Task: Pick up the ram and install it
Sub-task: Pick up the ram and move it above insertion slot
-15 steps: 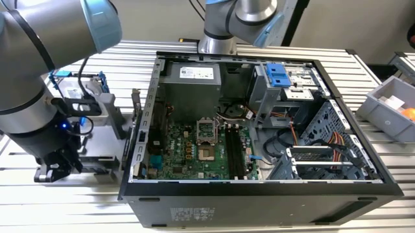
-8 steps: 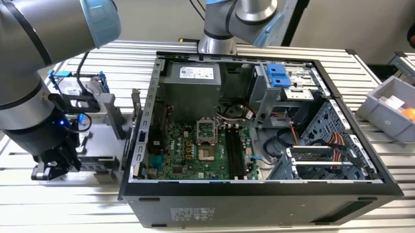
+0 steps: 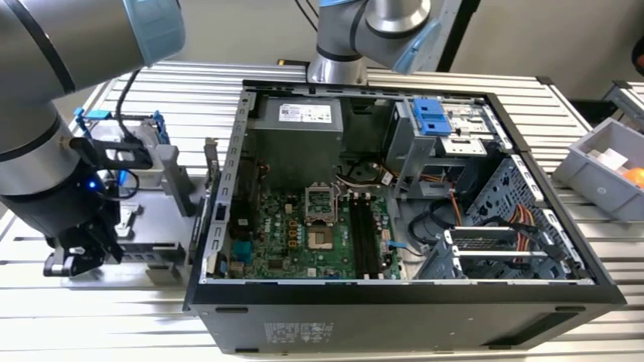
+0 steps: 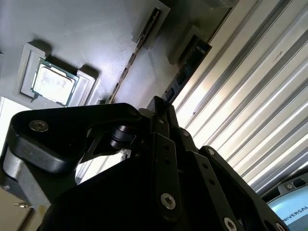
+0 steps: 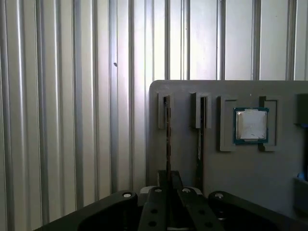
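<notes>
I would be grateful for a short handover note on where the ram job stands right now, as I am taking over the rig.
Gripper: low over the gray parts tray, in line with the ram. It has hold of it.
Ram: on edge in the gripper's fingers, lifted just above its tray slot. A second stick and the CPU chip sit beside it.
Tray: at the exterior view's left of the open computer case.
Done: the gripper has picked up the ram.
Left: the carry over to the case, and the install into the motherboard's memory slots.
</notes>
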Robot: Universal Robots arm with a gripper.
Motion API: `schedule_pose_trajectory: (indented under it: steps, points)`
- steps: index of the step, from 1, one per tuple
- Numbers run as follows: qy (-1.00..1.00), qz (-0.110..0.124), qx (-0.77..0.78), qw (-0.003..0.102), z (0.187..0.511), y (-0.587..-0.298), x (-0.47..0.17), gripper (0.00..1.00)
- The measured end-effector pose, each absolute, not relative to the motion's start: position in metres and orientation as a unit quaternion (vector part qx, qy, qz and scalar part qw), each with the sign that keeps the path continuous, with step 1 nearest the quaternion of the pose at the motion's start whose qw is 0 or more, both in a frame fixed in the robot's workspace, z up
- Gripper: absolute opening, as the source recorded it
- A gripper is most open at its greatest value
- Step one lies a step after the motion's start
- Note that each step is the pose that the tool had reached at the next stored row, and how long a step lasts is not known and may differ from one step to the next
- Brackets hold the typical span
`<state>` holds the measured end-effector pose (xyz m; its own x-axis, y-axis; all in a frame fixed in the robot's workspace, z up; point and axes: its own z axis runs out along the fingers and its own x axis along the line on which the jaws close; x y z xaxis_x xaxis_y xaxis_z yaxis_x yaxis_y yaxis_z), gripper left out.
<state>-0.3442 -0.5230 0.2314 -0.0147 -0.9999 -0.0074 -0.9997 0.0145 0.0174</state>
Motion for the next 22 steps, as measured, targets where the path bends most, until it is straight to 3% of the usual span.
schedule_pose_trajectory:
  steps: [22]
  points:
    - [-0.712, -0.009, 0.702, 0.003, 0.263, -0.523, -0.344, 0.00]
